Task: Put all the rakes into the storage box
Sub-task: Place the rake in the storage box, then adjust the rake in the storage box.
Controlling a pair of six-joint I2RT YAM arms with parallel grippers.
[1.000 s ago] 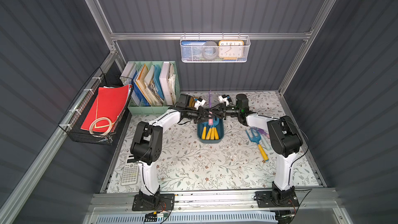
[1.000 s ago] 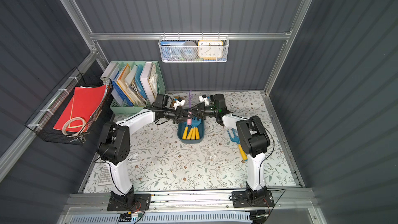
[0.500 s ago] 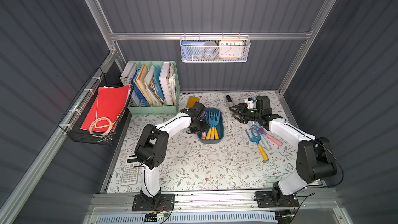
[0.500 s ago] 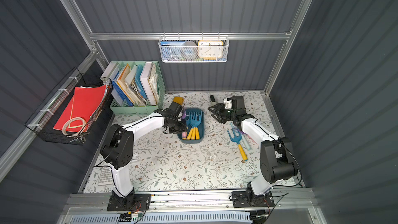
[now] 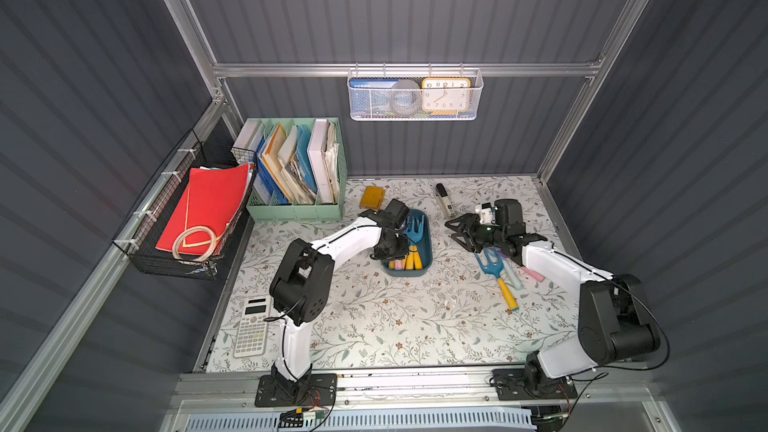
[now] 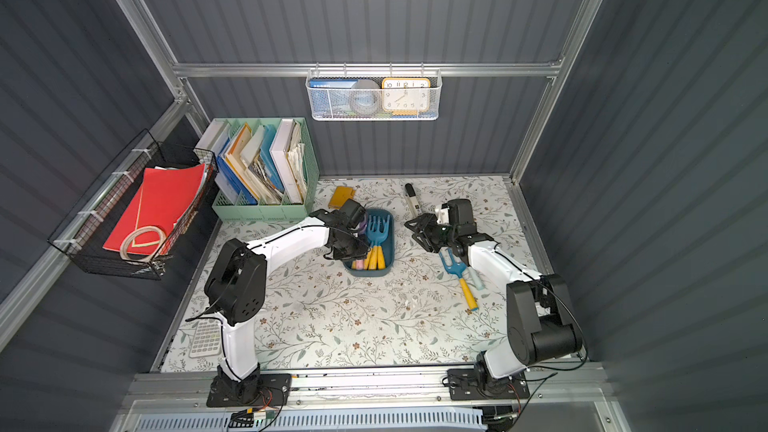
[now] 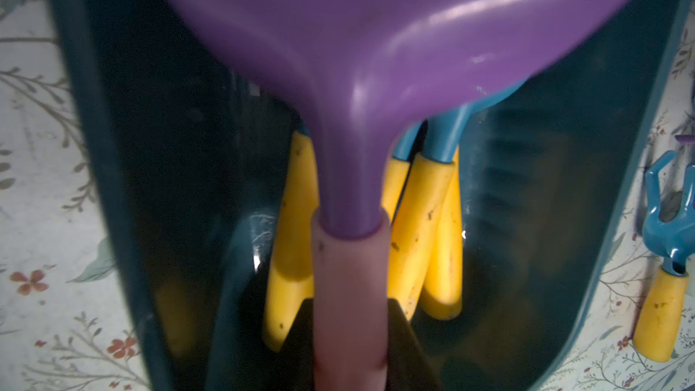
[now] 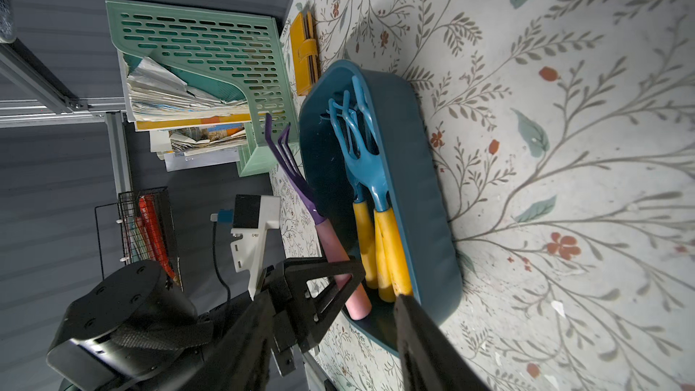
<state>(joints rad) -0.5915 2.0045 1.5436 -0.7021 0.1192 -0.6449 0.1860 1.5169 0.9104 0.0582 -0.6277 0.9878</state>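
Floral tabletop: left gripper (image 8: 331, 287) clamps purple rake (image 8: 301, 189) w/ handle in storage box (image 8: 417, 189); right gripper (image 5: 461, 234) fingers apart.

A floral-patterned table (image 5: 374, 317) carries a green file organizer (image 5: 297, 211) upper left, teal storage box (image 5: 428, 251) centre, calculator (image 5: 252, 326) lower left, yellow wallet (image 5: 372, 197), marker (image 5: 444, 200), and toy tools (image 5: 498, 274) right.

Left gripper (image 5: 392, 245) at storage box (image 5: 428, 243) edge, right gripper (image 5: 459, 234) apart, blue rakes (image 5: 415, 228) inside
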